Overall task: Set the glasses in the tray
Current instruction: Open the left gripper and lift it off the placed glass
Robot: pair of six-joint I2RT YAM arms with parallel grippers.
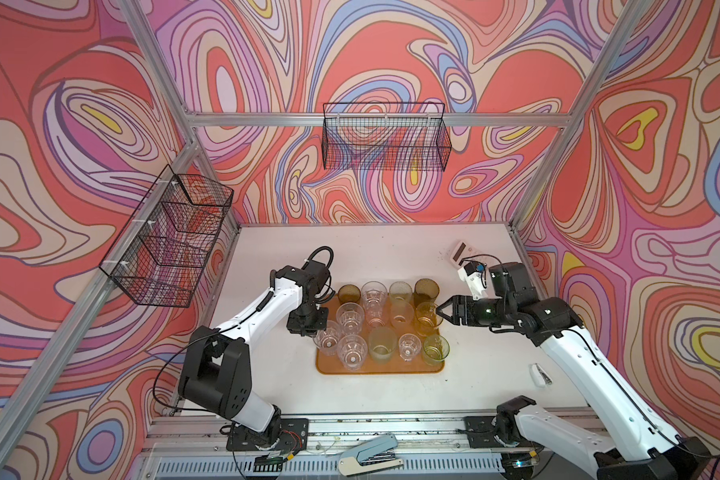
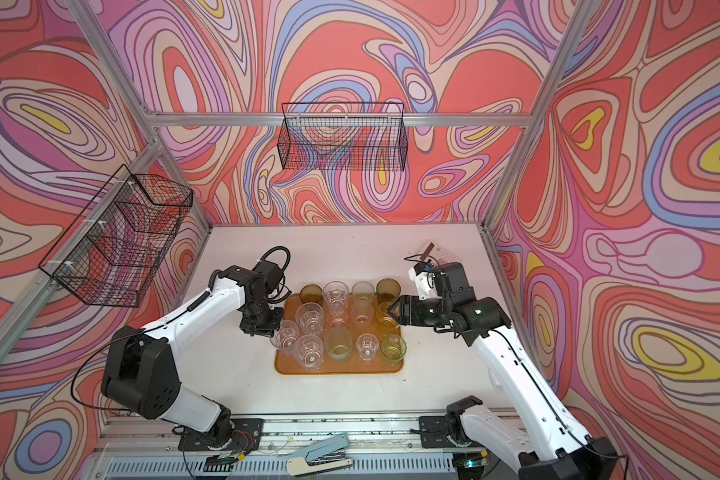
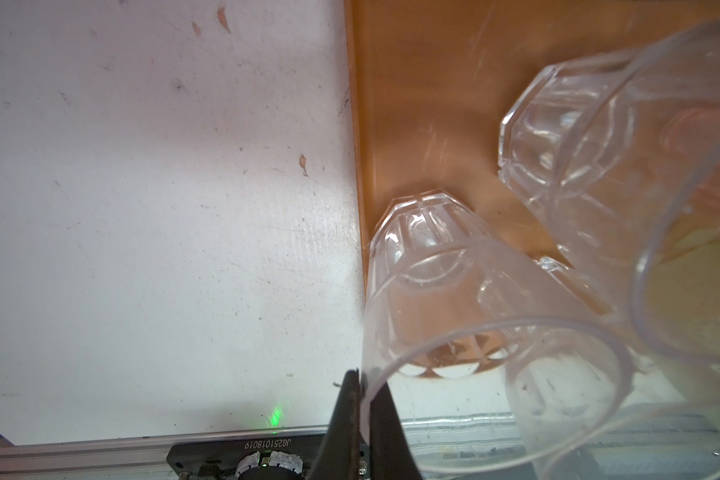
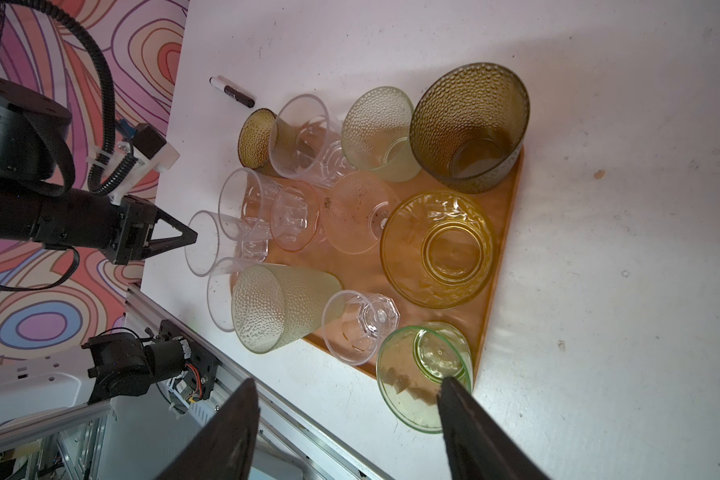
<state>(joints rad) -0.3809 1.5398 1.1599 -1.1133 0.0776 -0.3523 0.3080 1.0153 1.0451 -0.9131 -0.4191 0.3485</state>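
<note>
My left tool (image 3: 355, 386) is clamped on the rim of a clear glass (image 3: 454, 291) at the tray's (image 1: 381, 369) left edge, mid-frame (other glasses (image 1: 381, 345) stand there too). My right tool (image 1: 440, 312) stands apart near the amber glass (image 1: 427, 318).

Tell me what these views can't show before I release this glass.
- Left claw tips: hidden under its own wrist in both top views; both wrist views show them pinching the clear glass rim.
- That glass's foot: resting on the tray or lifted, no view settles it.
- Right claw: overlaps the yellow glass in both top views; contact unclear.
- Small white thing near the right arm: too small in a top view.
</note>
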